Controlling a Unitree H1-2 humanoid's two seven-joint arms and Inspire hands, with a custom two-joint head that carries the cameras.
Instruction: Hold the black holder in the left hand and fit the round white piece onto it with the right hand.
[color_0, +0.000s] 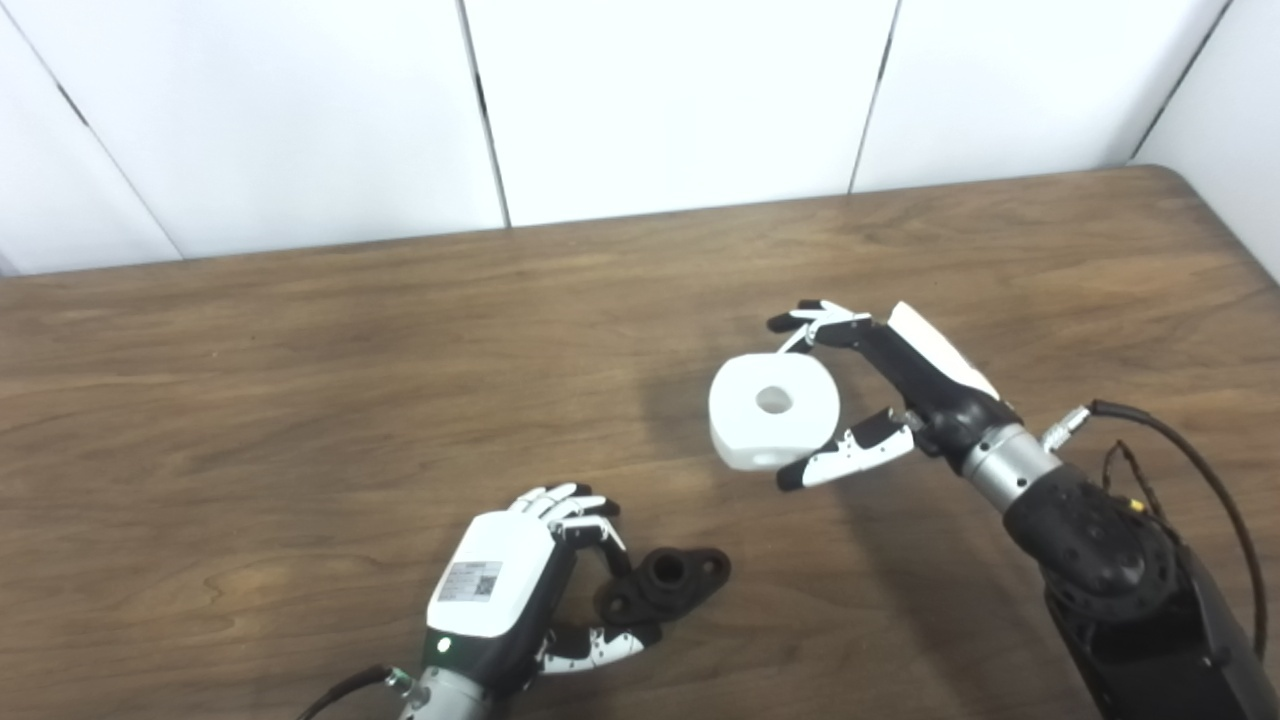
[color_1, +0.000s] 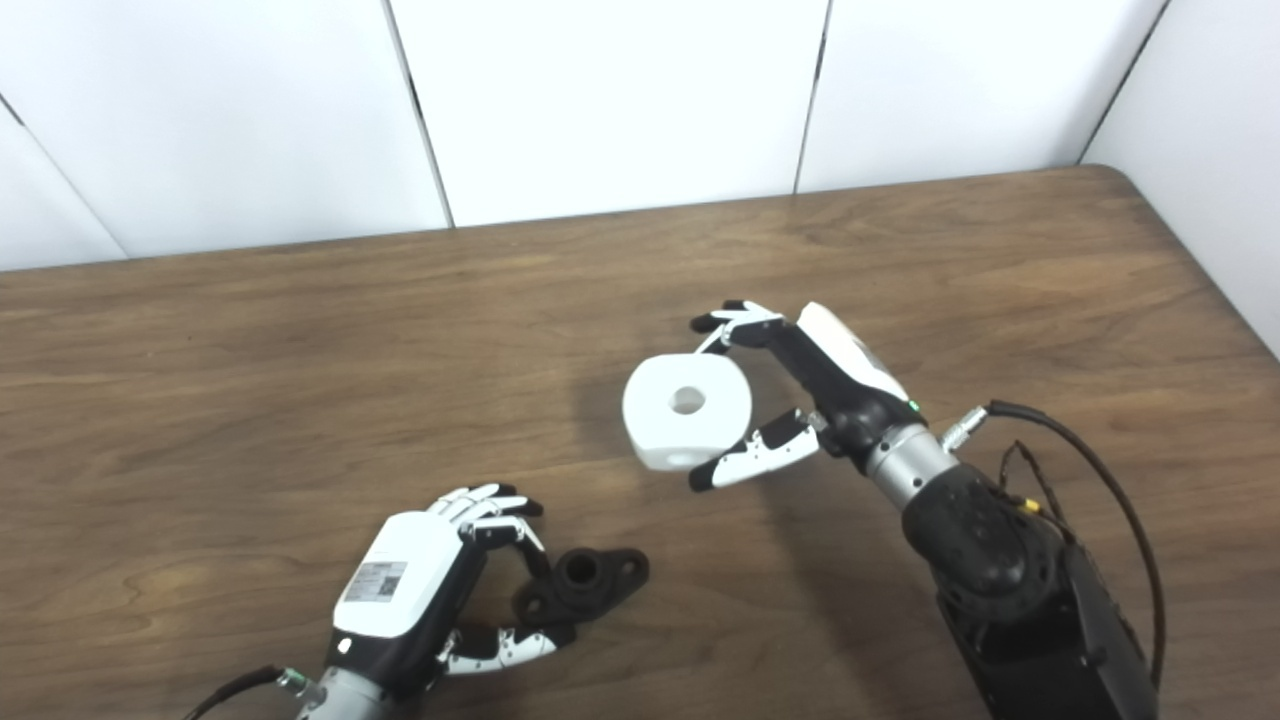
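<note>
The black holder lies low near the table's front, a short hub with a flange at each side. My left hand is shut on its left end, fingers above and thumb below. The round white piece, a thick disc with a centre hole, hangs above the table up and to the right of the holder. My right hand is shut on it, fingers on the top edge, thumb under the lower edge. The hole faces up toward the camera. A gap separates the two parts.
The brown wooden table spreads out to the left and behind. White wall panels stand along its far edge. The table's right corner is rounded. A black cable loops off my right forearm.
</note>
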